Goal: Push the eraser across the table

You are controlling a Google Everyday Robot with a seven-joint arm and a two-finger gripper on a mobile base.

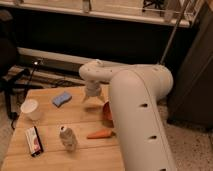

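Observation:
The eraser (pixel 34 141) is a flat black block with a white and red label. It lies near the front left of the light wooden table (pixel 55 120). My gripper (pixel 93 99) hangs from the white arm over the back middle of the table, to the right of the light-blue sponge. It is far from the eraser and holds nothing that I can see.
A white cup (pixel 31 109) stands at the left edge, behind the eraser. A light-blue sponge (pixel 62 99) lies at the back. A crumpled plastic bottle (pixel 67 138) and an orange carrot (pixel 100 134) lie in front. A red bowl (pixel 107 113) is partly hidden by my arm.

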